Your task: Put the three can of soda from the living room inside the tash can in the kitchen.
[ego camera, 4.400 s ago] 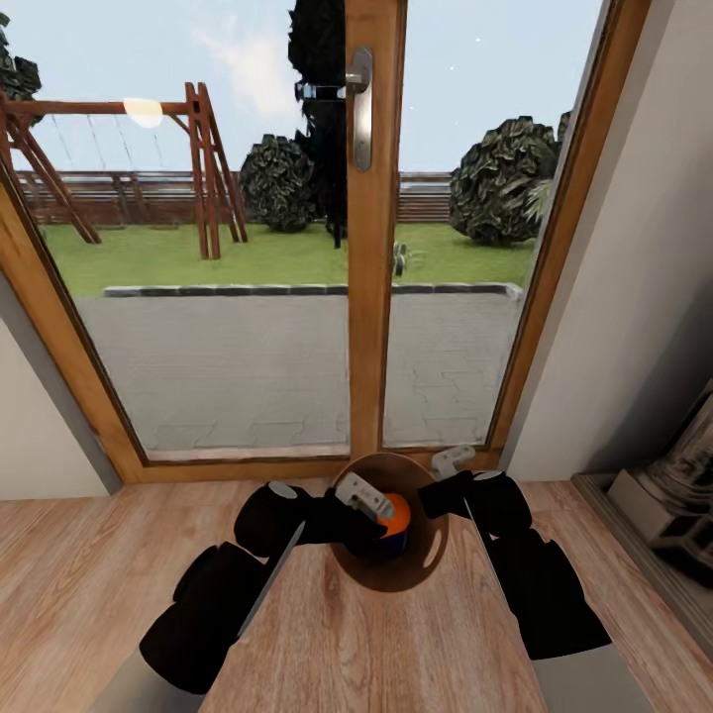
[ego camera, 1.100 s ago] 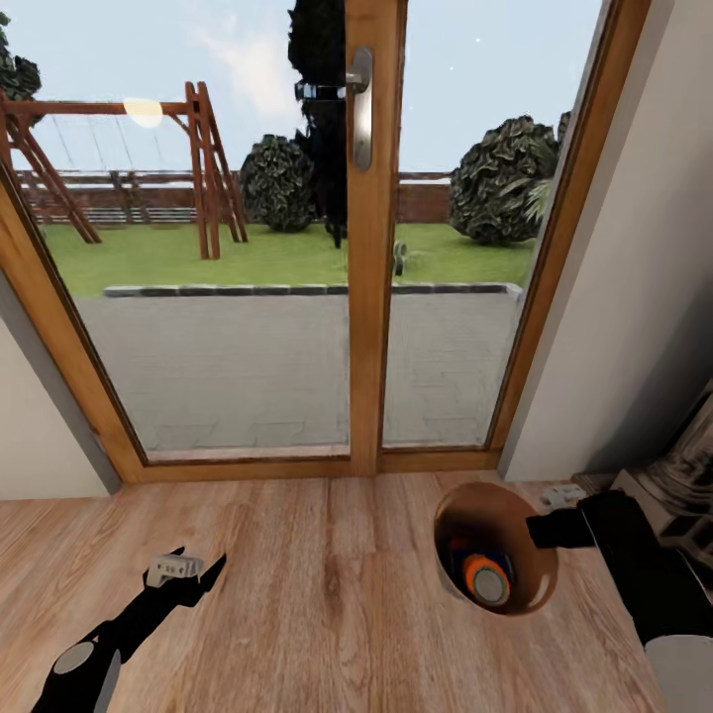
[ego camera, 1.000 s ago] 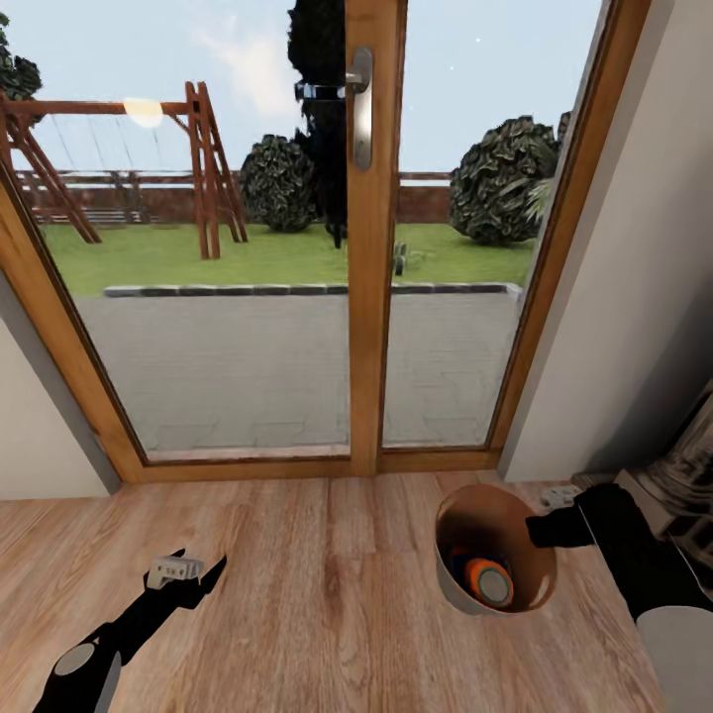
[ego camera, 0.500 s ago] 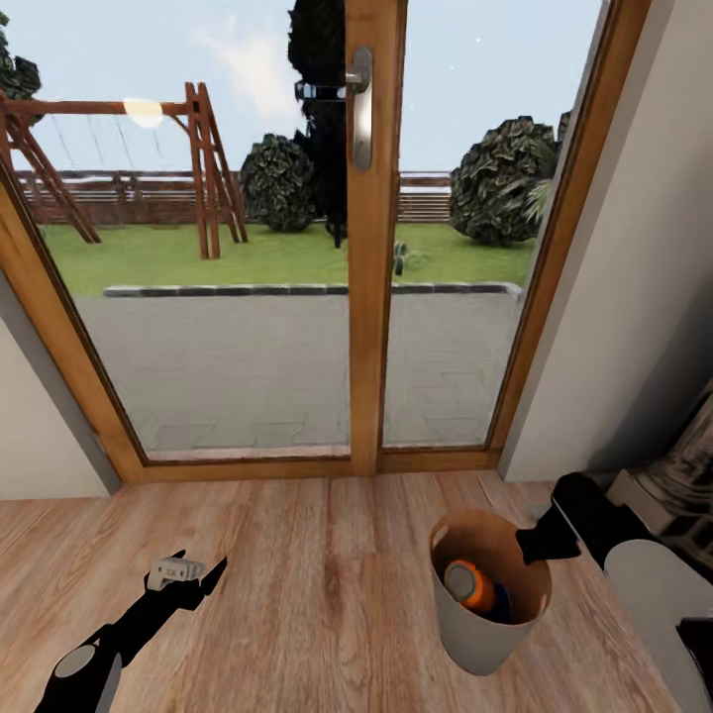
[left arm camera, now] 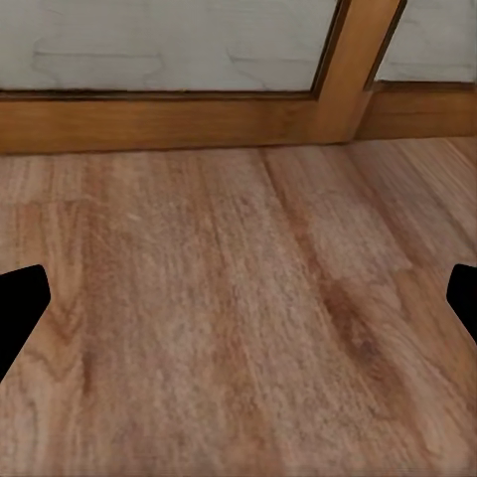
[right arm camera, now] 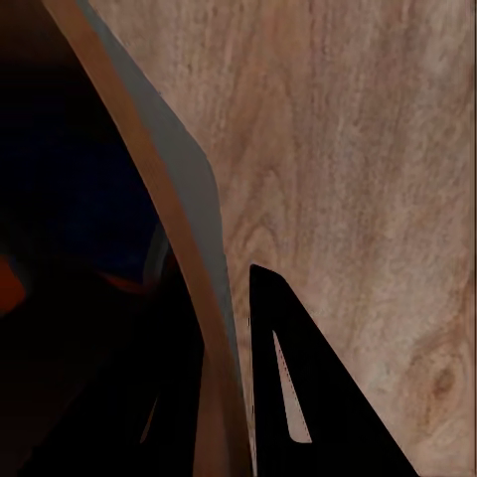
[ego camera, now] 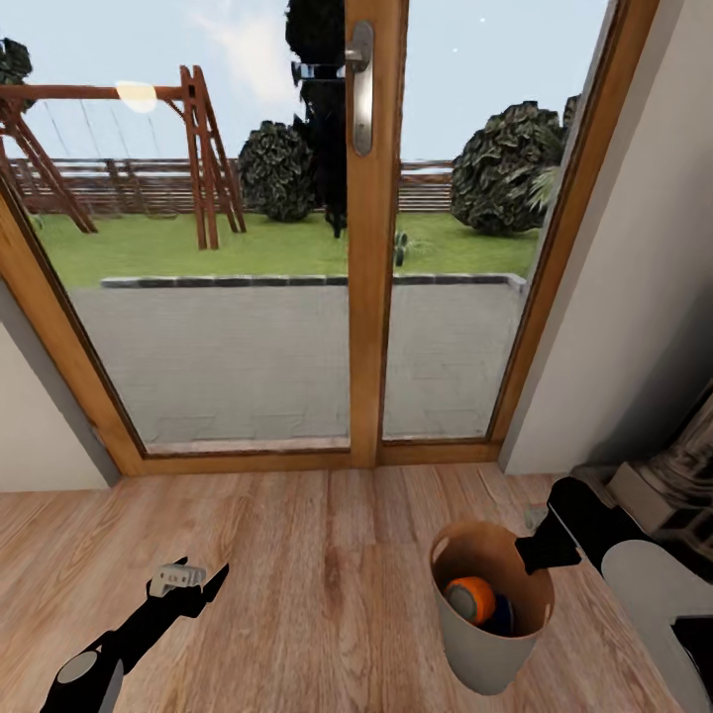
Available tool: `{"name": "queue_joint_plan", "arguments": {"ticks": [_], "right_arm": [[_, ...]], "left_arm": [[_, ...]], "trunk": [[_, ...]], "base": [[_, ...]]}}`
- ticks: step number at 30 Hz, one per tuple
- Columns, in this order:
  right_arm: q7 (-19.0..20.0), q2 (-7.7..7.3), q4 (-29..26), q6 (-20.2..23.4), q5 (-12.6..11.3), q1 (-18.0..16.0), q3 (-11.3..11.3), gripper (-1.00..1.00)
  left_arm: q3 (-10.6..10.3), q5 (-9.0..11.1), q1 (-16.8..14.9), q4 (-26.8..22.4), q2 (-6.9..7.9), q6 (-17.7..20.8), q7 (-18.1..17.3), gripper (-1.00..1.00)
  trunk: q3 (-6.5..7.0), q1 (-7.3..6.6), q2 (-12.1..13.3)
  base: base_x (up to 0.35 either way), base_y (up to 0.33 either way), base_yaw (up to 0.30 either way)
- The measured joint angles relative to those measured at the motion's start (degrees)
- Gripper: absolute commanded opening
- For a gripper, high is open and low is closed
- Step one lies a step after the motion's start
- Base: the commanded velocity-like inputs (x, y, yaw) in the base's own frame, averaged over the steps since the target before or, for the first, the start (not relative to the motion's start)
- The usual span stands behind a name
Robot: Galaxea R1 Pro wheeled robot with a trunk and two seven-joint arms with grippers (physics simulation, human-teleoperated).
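Head view: tash can [ego camera: 473, 649] upright above plank floor [ego camera: 317, 584] at 4 o'clock of frame, before glass doors [ego camera: 297, 297]. Right gripper [ego camera: 543, 543] clamps bin rim at its 2 o'clock edge, one finger [right arm camera: 288, 397] outside wall, other inside. Orange can [ego camera: 469, 600] and blue can [ego camera: 502, 614] lie inside. Left gripper [ego camera: 180, 577] spread wide, empty, well apart at bin's 9 o'clock. Right arm carries; bin axis vertical.

The bin [ego camera: 490, 634] is held above the floor [ego camera: 327, 594] at about five o'clock, cans [ego camera: 473, 600] inside it. The glass doors [ego camera: 327, 248] rise behind at twelve; the fireplace [ego camera: 673, 475] sits at three.
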Motion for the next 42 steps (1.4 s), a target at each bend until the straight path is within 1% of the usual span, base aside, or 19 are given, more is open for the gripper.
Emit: {"name": "queue_joint_plan", "arguments": {"ticks": [3, 7, 11, 13, 16, 18, 21, 24, 28, 34, 37, 42], "right_arm": [[-0.1, -0.03, 0.0, -0.2, 0.7, 0.0, 0.2, -1.0], [-0.1, -0.06, 0.0, 0.0, 0.1, 0.0, 1.2, -1.0], [-0.1, -0.22, 0.0, -0.1, 0.5, 0.0, 2.1, -1.0], [-0.2, -0.31, -0.1, -0.2, 0.7, 0.0, 2.3, -1.0], [-0.1, -0.29, -0.1, -0.1, 0.3, 0.0, 2.4, -1.0], [-0.1, -0.2, -0.1, 0.0, 0.0, 0.0, 2.4, -1.0], [-0.2, -0.14, -0.1, 0.0, 0.2, 0.1, 2.4, -1.0], [-0.2, -0.26, -0.1, -0.1, 0.5, 0.0, 2.4, -1.0], [-0.2, -0.41, -0.1, -0.1, 0.2, 0.0, 2.4, -1.0], [-0.2, -0.33, -0.1, -0.1, 0.4, 0.0, 2.4, -1.0], [-0.2, -0.32, -0.2, -0.1, 0.5, 0.0, 2.4, -1.0], [-0.2, -0.31, -0.2, -0.1, 0.3, 0.1, 2.4, -1.0]], "left_arm": [[0.0, 0.0, 0.0, 0.0, 0.0, 0.0, 0.0, 1.0], [0.0, 0.0, 0.0, 0.0, 0.0, 0.0, 0.0, 1.0], [0.0, 0.0, 0.0, 0.1, 0.0, 0.0, 0.0, 1.0], [0.0, 0.0, 0.0, 0.1, 0.0, 0.0, 0.0, 1.0], [0.0, 0.0, 0.0, 0.1, 0.0, 0.0, 0.0, 1.0], [0.0, 0.0, 0.0, 0.1, 0.0, 0.0, 0.0, 1.0], [0.0, -0.1, 0.0, 0.1, 0.0, 0.0, 0.0, 1.0], [0.0, -0.1, 0.0, 0.1, 0.0, 0.0, 0.0, 1.0], [0.0, -0.1, 0.0, 0.1, 0.0, 0.0, 0.0, 1.0], [0.0, -0.1, 0.0, 0.4, 0.0, 0.0, 0.0, 1.0], [0.0, 0.0, 0.0, 1.2, 0.0, 0.0, 0.0, 1.0], [0.0, 0.0, 0.0, 1.8, 0.0, 0.0, 0.0, 1.0]], "trunk": [[0.0, 0.0, 0.0], [-0.88, 0.11, 0.0], [-1.77, 0.21, -0.1], [-1.77, 0.21, -0.1], [-1.77, 0.21, -0.1], [-2.21, 0.26, -0.1], [-2.88, 0.34, -0.2], [-2.88, 0.34, -0.2], [-2.88, 0.34, -0.2], [-4.2, 0.5, -0.2], [-4.21, 0.49, -0.3], [-5.31, 0.62, -0.3]], "base": [[0.0, 0.0, 0.0], [0.0, 0.0, 0.0], [0.0, 0.0, 0.0], [0.0, 0.0, 0.0], [0.0, 0.0, 0.0], [0.0, 0.0, 0.0], [0.0, 0.0, 0.0], [0.0, 0.0, 0.0], [0.0, 0.0, 0.0], [0.0, 0.0, 0.0], [0.0, 0.0, 0.0], [0.0, 0.0, 0.0]]}}
